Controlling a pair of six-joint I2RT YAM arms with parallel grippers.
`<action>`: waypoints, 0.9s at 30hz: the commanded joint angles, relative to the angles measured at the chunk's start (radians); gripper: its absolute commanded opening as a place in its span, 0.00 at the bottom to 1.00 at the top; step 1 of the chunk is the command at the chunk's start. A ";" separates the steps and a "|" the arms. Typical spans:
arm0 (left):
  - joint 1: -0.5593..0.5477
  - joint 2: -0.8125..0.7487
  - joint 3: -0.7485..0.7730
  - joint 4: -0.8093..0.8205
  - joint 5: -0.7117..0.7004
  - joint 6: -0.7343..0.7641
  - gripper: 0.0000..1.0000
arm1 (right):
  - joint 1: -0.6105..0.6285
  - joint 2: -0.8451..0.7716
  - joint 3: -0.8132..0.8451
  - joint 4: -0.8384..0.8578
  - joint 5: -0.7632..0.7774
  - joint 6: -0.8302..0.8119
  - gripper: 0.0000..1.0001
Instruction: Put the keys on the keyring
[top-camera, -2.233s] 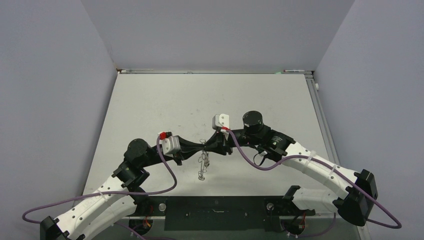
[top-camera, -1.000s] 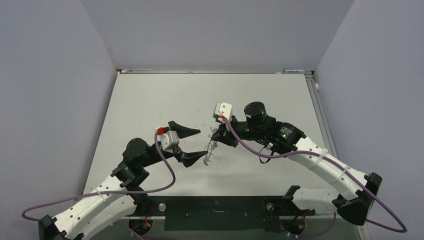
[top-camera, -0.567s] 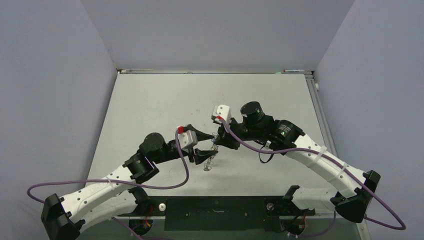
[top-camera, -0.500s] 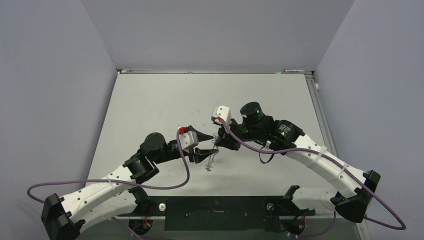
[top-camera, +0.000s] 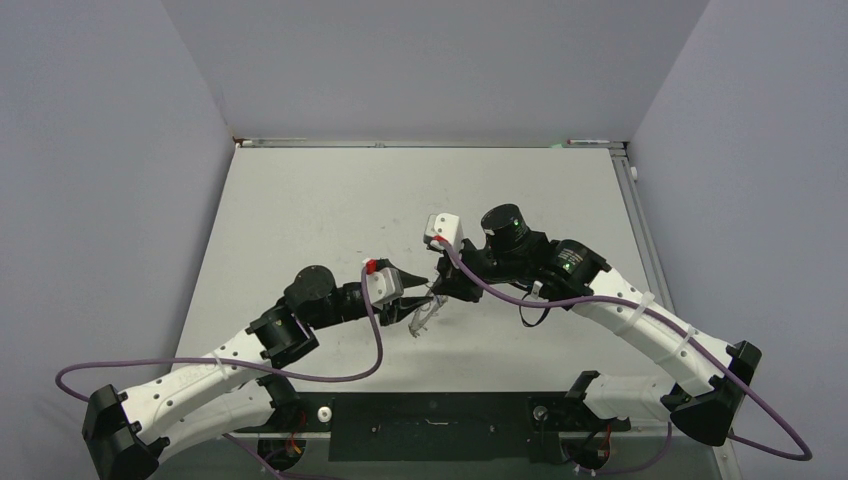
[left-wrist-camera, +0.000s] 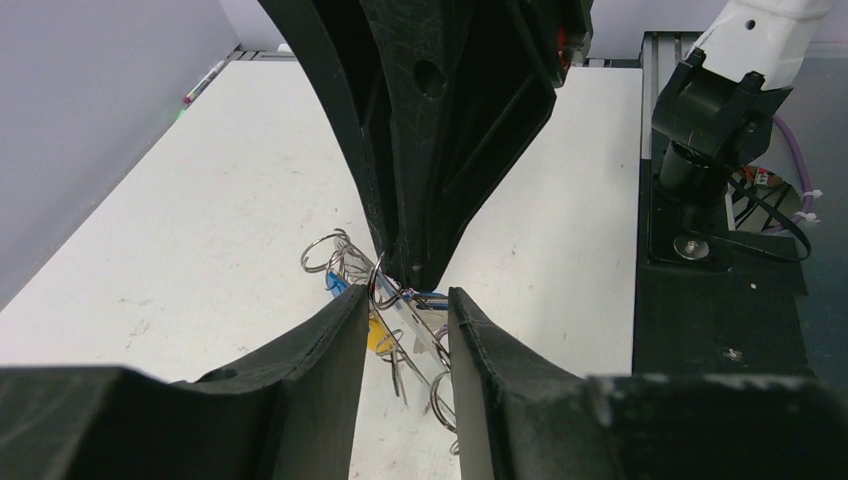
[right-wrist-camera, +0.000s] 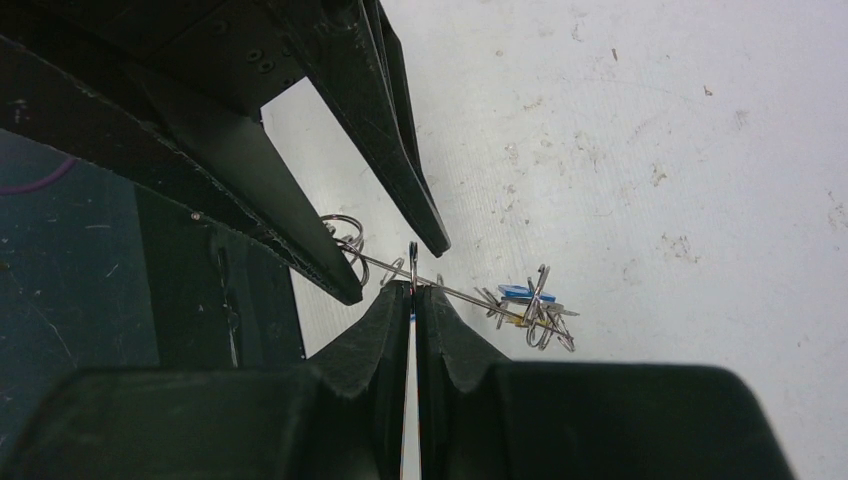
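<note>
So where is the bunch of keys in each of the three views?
Top external: the bunch of keys is near the centre, just below where the grippers meet.
Left wrist: the bunch is low centre, in the gap of the left gripper.
Right wrist: the bunch is right of centre.
Shared landmark: the right gripper, its tip close to the bunch everywhere.

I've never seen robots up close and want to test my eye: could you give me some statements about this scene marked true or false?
1. The left gripper and right gripper meet over the middle of the table. True.
2. The right gripper is spread wide. False: its fingers are pinched shut on a thin metal piece.
3. The left gripper's fingers stand apart. True.
4. The keys carry red tags. False: the tags that show are blue and yellow.
</note>
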 joint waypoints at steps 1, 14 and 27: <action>-0.005 -0.006 0.045 -0.029 -0.004 0.048 0.28 | 0.010 -0.035 0.064 0.026 -0.055 -0.022 0.05; -0.022 -0.003 0.052 -0.072 0.034 0.094 0.00 | 0.016 -0.026 0.066 0.024 -0.118 -0.045 0.05; -0.023 -0.040 0.025 -0.031 0.117 0.081 0.19 | 0.018 -0.013 0.065 0.017 -0.138 -0.057 0.05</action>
